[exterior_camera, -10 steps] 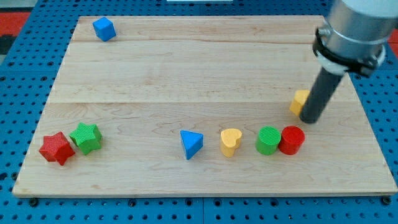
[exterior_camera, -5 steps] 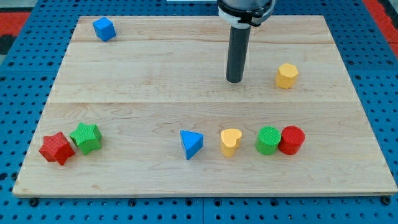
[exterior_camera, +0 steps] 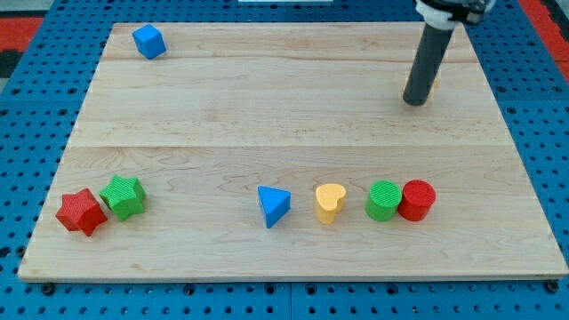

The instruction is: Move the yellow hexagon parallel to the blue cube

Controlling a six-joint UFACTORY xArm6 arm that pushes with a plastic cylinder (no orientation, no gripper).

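Observation:
The blue cube (exterior_camera: 148,41) sits at the board's top left corner. The yellow hexagon (exterior_camera: 434,83) is almost wholly hidden behind my rod in the view's upper right; only a thin yellow sliver shows at the rod's right edge. My tip (exterior_camera: 414,101) rests on the board just below and to the left of that sliver, touching or nearly touching the hexagon. The hexagon lies lower in the view than the blue cube and far to its right.
Along the view's bottom stand a red star (exterior_camera: 81,212) and a green star (exterior_camera: 123,196) at the left. Toward the right are a blue triangle (exterior_camera: 273,205), a yellow heart (exterior_camera: 330,202), a green cylinder (exterior_camera: 384,200) and a red cylinder (exterior_camera: 417,199).
My tip swung from the board's upper middle to the right. The yellow hexagon shifted up and to the right and is now behind the rod. The other blocks have not moved.

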